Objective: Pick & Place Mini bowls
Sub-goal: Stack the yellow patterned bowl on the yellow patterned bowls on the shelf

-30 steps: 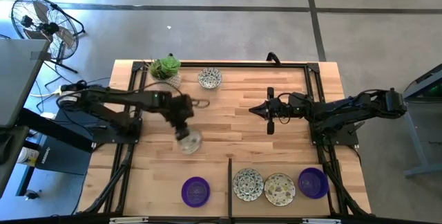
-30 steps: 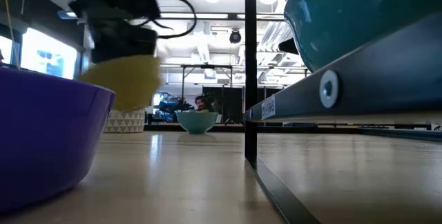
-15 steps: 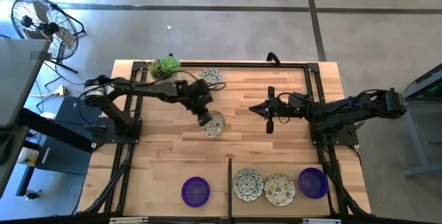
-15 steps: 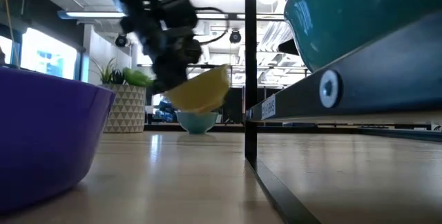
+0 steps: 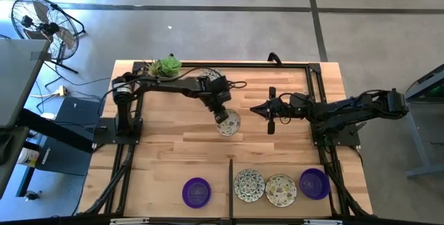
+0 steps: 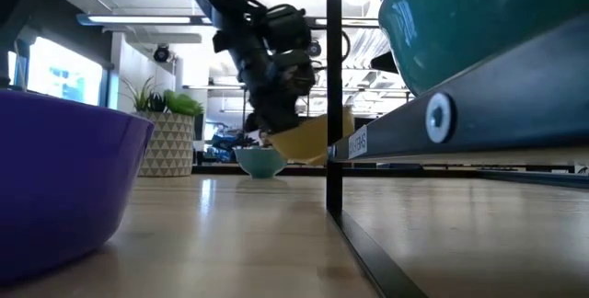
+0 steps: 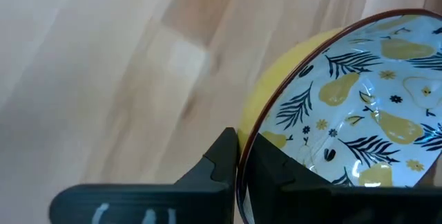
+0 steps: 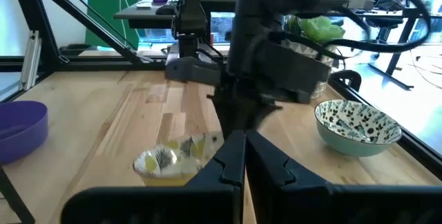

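My left gripper (image 5: 223, 117) reaches over the table's middle, shut on a mini bowl (image 5: 229, 123) that is yellow outside and white inside with a pear and leaf pattern (image 7: 359, 106). My right gripper (image 5: 254, 110) hangs still just to the right of it, shut and empty (image 8: 245, 144). A teal-outside speckled bowl (image 5: 210, 77) stands on its base by the far edge, partly under the left arm. Along the near edge stand a purple bowl (image 5: 196, 192), two patterned bowls (image 5: 249, 185) (image 5: 280, 189) and another purple bowl (image 5: 315, 182). My left gripper pinches the bowl's rim (image 7: 239, 156), one finger (image 7: 276, 172) inside the bowl and one finger (image 7: 219, 156) outside on the yellow wall. It comes from above, slanting from the table's left. The bowl (image 6: 310, 138) is lifted clear of the table and tilted below the fingers.
A pale patterned pot with a green plant (image 5: 166, 67) stands at the far left corner. A black frame rail (image 5: 229, 64) runs round the table top, and a short black bar (image 5: 230, 176) divides the near edge. Bare wood lies between the arms and the near row.
My left gripper has carried the bowl from the table's left-middle toward the right and a little toward the far edge, ending close to my right gripper. The bowl has stayed in the hold, clear of the table and tilted.
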You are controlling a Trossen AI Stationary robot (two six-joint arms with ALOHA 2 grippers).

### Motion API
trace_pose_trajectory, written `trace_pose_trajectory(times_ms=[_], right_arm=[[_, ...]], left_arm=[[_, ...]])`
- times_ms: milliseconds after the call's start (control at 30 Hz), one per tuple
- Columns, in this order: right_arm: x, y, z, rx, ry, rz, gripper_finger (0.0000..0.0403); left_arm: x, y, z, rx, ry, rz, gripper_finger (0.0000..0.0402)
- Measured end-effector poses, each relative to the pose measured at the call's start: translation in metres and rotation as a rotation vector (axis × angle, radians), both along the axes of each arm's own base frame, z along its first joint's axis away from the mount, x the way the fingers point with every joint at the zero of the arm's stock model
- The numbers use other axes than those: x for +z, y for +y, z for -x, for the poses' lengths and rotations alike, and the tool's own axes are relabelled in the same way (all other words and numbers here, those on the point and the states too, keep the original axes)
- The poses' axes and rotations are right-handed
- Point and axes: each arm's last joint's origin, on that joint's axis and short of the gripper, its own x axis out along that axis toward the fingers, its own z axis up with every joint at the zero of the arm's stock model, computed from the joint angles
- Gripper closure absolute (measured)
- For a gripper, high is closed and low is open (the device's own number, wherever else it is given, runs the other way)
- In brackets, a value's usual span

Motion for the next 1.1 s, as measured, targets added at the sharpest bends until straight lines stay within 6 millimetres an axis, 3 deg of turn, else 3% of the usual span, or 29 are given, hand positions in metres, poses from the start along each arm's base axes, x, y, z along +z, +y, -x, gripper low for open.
trace_pose_trajectory(times_ms=[267,833,933,1100], right_arm=[[0.0,0.0,0.0,-0.003,0.0,0.001,0.0402],[0.0,0.0,0.0,-0.001,0.003,0.001,0.0402],[0.0,0.0,0.0,-0.004,0.002,0.001,0.0401],[0.002,-0.001,0.0,-0.022,-0.023,0.007,0.0402]], left_arm=[[-0.01,0.003,-0.012,-0.008,0.023,0.02,0.0389],[-0.022,0.001,-0.006,-0.04,0.119,0.033,0.0344],[-0.02,0.002,-0.005,-0.073,0.129,0.016,0.0323],[0.002,0.003,-0.005,-0.203,0.128,-0.047,0.0296]])
